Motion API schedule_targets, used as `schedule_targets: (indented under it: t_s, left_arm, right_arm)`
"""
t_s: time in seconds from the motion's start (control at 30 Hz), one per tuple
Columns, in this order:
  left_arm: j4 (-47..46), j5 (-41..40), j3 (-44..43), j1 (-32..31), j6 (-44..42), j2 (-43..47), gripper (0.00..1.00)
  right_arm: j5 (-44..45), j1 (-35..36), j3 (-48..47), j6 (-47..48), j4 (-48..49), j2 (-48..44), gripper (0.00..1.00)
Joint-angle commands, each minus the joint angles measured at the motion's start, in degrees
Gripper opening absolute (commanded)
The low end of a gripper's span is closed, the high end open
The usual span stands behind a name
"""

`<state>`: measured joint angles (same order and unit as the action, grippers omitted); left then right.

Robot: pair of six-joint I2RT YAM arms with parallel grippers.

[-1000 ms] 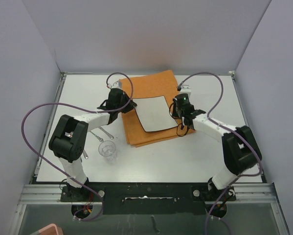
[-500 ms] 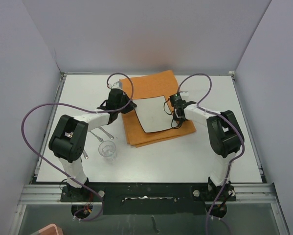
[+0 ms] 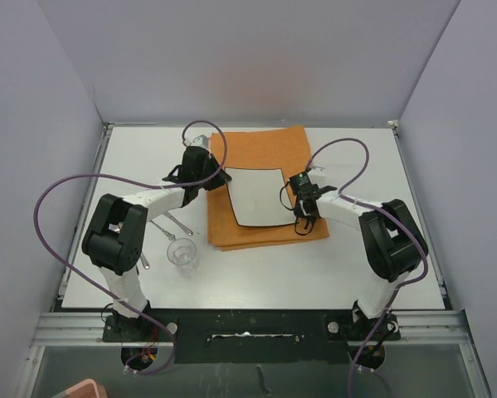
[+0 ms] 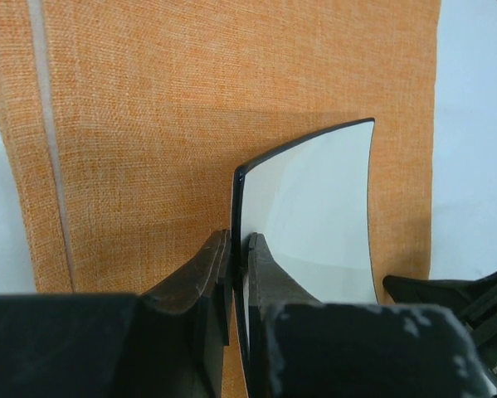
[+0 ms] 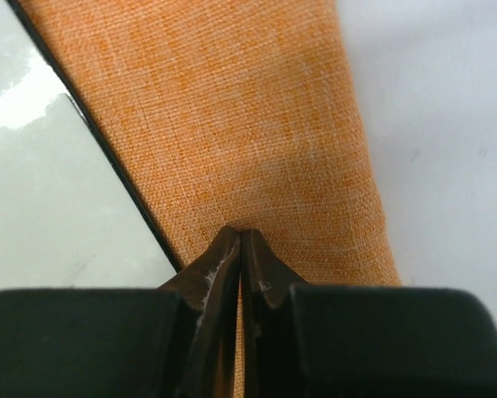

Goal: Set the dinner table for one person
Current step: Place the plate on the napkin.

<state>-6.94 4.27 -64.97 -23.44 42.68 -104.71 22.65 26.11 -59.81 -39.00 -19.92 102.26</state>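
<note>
The dinner table (image 3: 356, 265) is a large white tabletop. An orange folded cloth mat (image 3: 265, 141) lies on it mid-back, with a square white plate (image 3: 256, 196) on top. My left gripper (image 3: 214, 175) is shut on the plate's left edge; in the left wrist view its jaws (image 4: 238, 240) clamp the thin dark rim of the plate (image 4: 314, 207), which is tilted over the mat (image 4: 190, 99). My right gripper (image 3: 300, 204) is shut at the mat's right side, just right of the plate. In the right wrist view its tips (image 5: 241, 234) press on the mat (image 5: 256, 124) beside the plate (image 5: 41, 182).
A clear glass (image 3: 182, 253) stands at the front left. Metal cutlery (image 3: 172, 223) lies between the glass and the left arm, with another piece (image 3: 145, 261) left of the glass. Grey walls close in the table on three sides.
The mat has swung from tilted to nearly square with the table, and the plate has turned with it. My right gripper moved toward the front along the mat's right side. My left gripper kept its hold.
</note>
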Motion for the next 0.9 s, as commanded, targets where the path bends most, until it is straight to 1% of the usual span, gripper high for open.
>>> schedule_targets:
  t_s: [0.0,0.3,0.47,0.6,0.77,0.87]
  left_arm:
    - [-0.13,-3.22,-3.18,1.55,-4.1,2.95,0.0]
    - [-0.71,-2.64,-5.56,1.53,-3.73,0.13,0.0]
    - [-0.73,-2.4,-7.45,1.39,-3.38,-2.49,0.0]
    - [-1.99,-7.21,-5.62,0.54,-1.12,-1.97,0.0]
    - [1.34,-14.37,-5.78,-2.81,0.42,-1.91,0.0]
    - [2.29,-19.15,-4.16,-4.37,4.91,-1.35,0.0]
  right_arm:
    - [-1.34,3.8,7.15,-2.44,-12.48,-2.4,0.0]
    - [-0.07,12.43,11.37,-6.73,-16.14,-9.85,0.0]
    - [2.24,12.9,11.12,-5.83,-17.22,-10.75,0.0]
    - [2.59,12.86,9.8,-5.62,-18.13,-11.98,0.0]
    - [2.53,12.87,8.36,-6.46,-18.92,-13.27,0.0]
    - [2.5,13.2,7.6,-6.52,-18.95,-14.07,0.0]
